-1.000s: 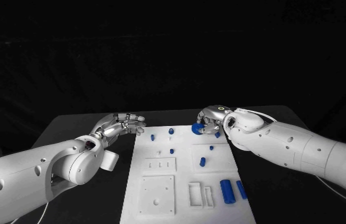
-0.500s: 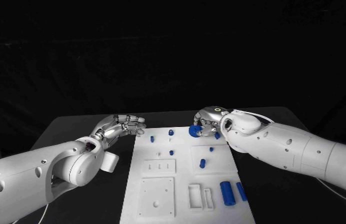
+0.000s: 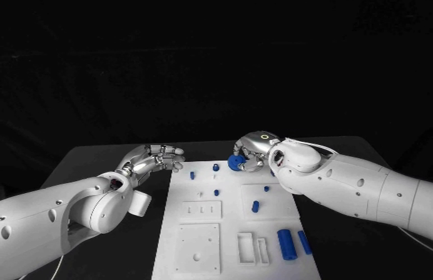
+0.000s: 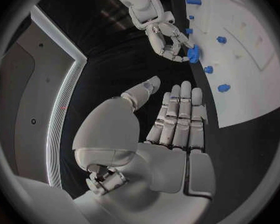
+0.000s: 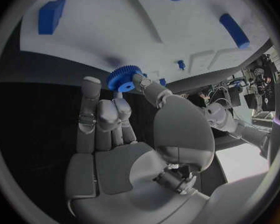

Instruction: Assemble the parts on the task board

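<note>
My right hand [image 3: 253,150] hovers over the far end of the white task board [image 3: 233,242] and pinches a small blue gear [image 3: 236,162] [image 5: 121,77] [image 4: 194,55] between thumb and fingertips. Blue pegs [image 3: 216,167] stand on the board's far part, one [image 3: 255,206] lies mid-board, and two blue cylinders [image 3: 287,243] lie near the right edge. My left hand [image 3: 151,157] [image 4: 171,129] floats just off the board's far left corner, fingers straight and together, holding nothing.
The black table [image 3: 90,161] surrounds the board. White recessed blocks [image 3: 199,209] and slots [image 3: 251,247] sit on the board's near half. My two forearms flank the board on both sides.
My right hand has carried the blue gear leftward and farther along the board's far end. The left hand has stayed roughly put; the camera view has shifted slightly.
</note>
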